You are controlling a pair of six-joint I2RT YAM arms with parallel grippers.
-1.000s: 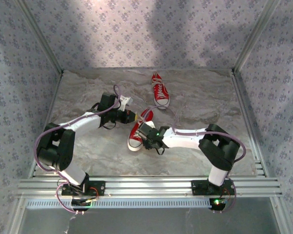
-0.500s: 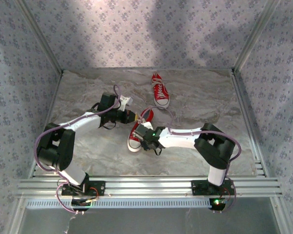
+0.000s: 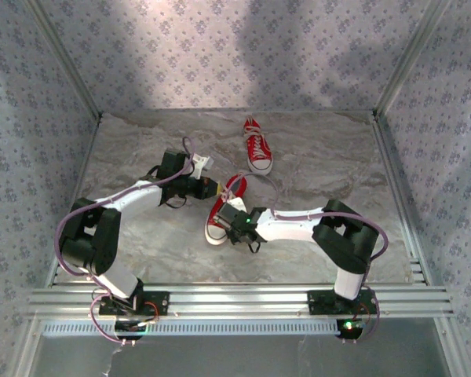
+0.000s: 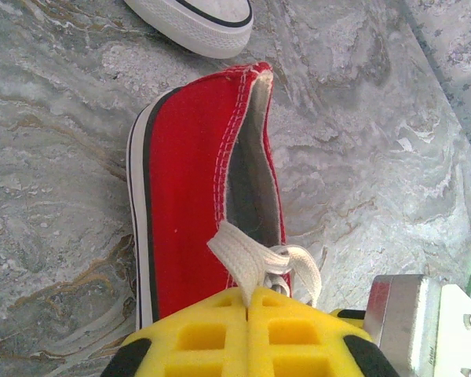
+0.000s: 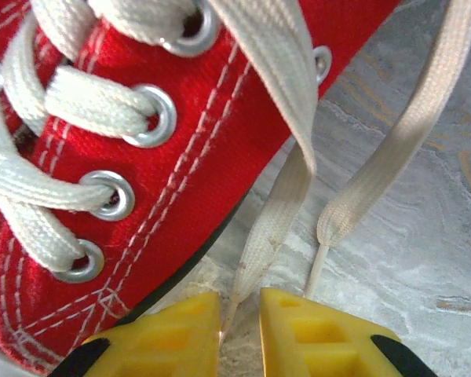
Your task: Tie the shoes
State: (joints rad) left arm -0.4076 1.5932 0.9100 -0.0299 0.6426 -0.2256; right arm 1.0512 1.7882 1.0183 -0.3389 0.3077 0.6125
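Pads [image 4: 196, 338] of the left gripper [image 4: 247, 318], yellow and ribbed, are pressed flat together with a white lace [image 4: 259, 263] pinched in the seam between them. The lace rises from there as a short flat loop to the collar of the near red sneaker [image 4: 188, 173], whose heel end points at the white toe cap of the far sneaker [image 4: 196, 20]. The right gripper [image 5: 239, 314] has its two yellow pads a narrow gap apart and clenches nothing. A loose lace end [image 5: 271, 228] trails down into that gap, close against one pad, and a second lace end [image 5: 400, 133] lies on the marbled table [image 5: 424, 259] just beside it. Beyond them is the sneaker's red canvas side, its metal eyelets [image 5: 153, 118] threaded. From above, the left gripper [image 3: 211, 187] sits at the heel end of the near red sneaker [image 3: 217, 224] and the right gripper [image 3: 229, 210] over its middle. The far sneaker [image 3: 257, 149] stands apart toward the back of the table, toe cap toward the near one.
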